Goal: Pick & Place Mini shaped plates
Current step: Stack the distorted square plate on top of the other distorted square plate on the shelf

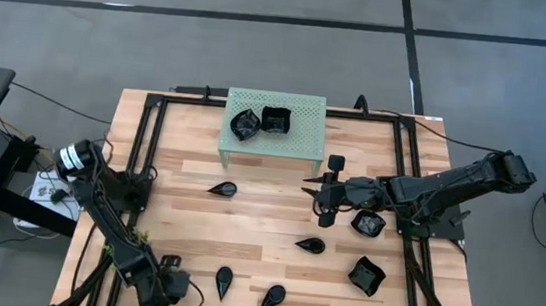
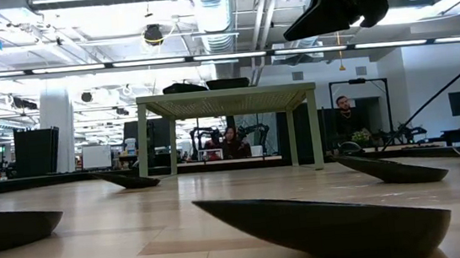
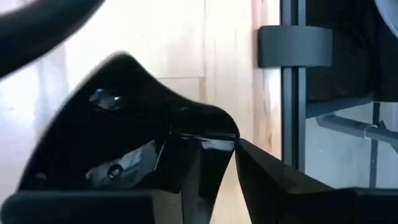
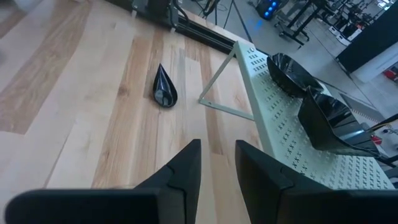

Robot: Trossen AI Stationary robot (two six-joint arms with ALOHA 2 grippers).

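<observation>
My left gripper (image 1: 176, 289) is near the table's front edge, left of centre, part open around the edge of a glossy black wavy-edged mini plate (image 3: 118, 118), which the arm hides in the high view. My right gripper (image 1: 310, 187) hovers above the table right of centre, pointing toward the left edge, open (image 4: 217, 162) and holding nothing. Two plates (image 1: 246, 123) (image 1: 275, 120) sit on the mint-green rack (image 1: 305, 136). Teardrop plates lie flat on the wood (image 1: 222, 188) (image 1: 310, 244) (image 1: 223, 282) (image 1: 272, 296), a wavy square one (image 1: 366, 275) at the right, and another (image 1: 368, 222) under the right arm. My left gripper straddles the plate's rim (image 3: 214, 134), not yet pinching it, by a raised corner of the wavy edge. One finger (image 3: 174, 177) is over the plate's inner side and the other (image 3: 273, 180) is outside it. The fingers slant steeply down. Whether the plate's underside touches the table, I cannot tell.
A black frame rail (image 3: 289, 93) runs close beside the plate at my left gripper. The rack stands at the table's far centre. In the low view people sit in the room beyond the table (image 2: 343, 118). Bare wood lies between the rack and the front plates (image 1: 266, 223).
</observation>
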